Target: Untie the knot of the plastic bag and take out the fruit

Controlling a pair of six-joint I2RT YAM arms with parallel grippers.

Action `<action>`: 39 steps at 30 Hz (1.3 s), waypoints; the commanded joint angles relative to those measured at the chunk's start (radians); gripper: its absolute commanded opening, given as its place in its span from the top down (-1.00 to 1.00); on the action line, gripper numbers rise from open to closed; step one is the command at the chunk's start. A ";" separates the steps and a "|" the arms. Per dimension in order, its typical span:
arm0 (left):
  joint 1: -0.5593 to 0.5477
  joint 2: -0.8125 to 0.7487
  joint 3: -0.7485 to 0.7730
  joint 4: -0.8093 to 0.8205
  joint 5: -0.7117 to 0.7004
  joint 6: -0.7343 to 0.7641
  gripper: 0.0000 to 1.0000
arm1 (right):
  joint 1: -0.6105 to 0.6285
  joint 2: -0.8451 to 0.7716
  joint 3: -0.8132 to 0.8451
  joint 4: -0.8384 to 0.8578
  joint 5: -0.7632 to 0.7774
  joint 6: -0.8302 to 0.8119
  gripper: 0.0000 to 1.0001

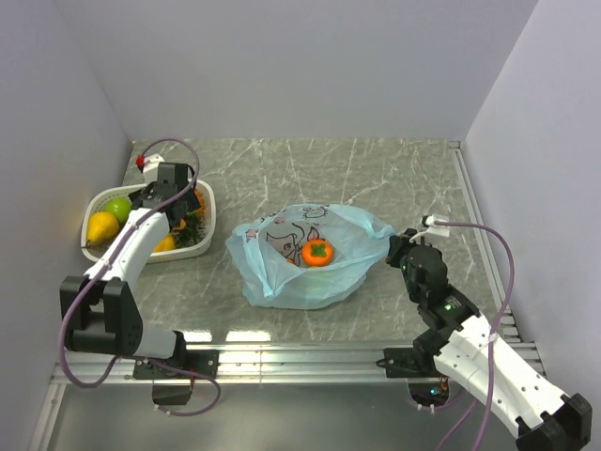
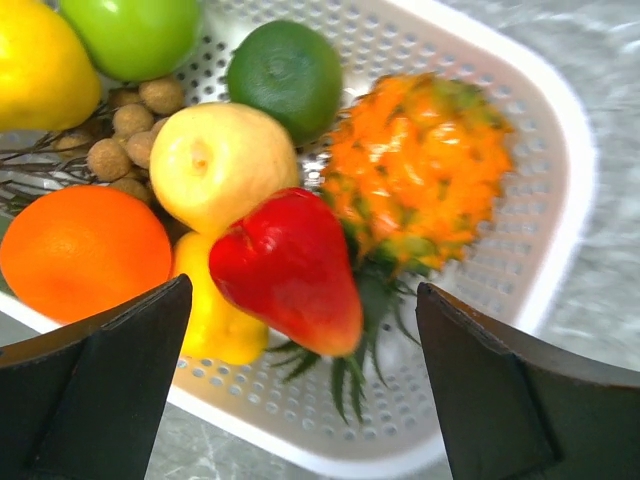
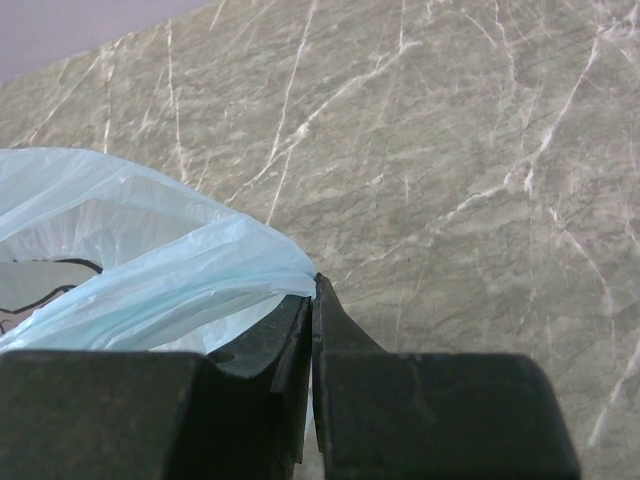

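The pale blue plastic bag (image 1: 300, 254) lies open mid-table with an orange persimmon (image 1: 317, 252) inside; no knot shows. My right gripper (image 1: 398, 248) is shut on the bag's right handle (image 3: 200, 270), the plastic pinched between its fingers (image 3: 345, 330). My left gripper (image 1: 180, 200) is open and empty above the white basket (image 1: 208, 202). In the left wrist view a red strawberry-like piece (image 2: 290, 268) lies in the basket (image 2: 540, 250) between the fingers (image 2: 110, 390), on a pale yellow fruit (image 2: 222, 165), beside a round orange (image 2: 82, 250) and a yellow pear (image 2: 40, 65).
The basket also holds a green apple (image 2: 135, 32), a dark green lime (image 2: 285, 75), an orange pineapple-like fruit (image 2: 415, 170) and small brown longans (image 2: 130, 135). Walls close the table on the left, back and right. A metal rail (image 1: 300, 355) runs along the near edge.
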 commanded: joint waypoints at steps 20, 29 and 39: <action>-0.813 -0.179 0.116 0.224 0.372 0.059 -0.70 | 0.022 -0.073 -0.001 0.173 -0.161 -0.124 0.88; -1.009 0.048 0.030 0.246 0.338 0.009 -0.41 | 0.024 -0.106 -0.034 0.165 -0.181 -0.105 0.87; -1.179 0.169 -0.050 0.229 0.399 -0.015 -0.35 | 0.025 -0.129 -0.063 0.158 -0.187 -0.082 0.86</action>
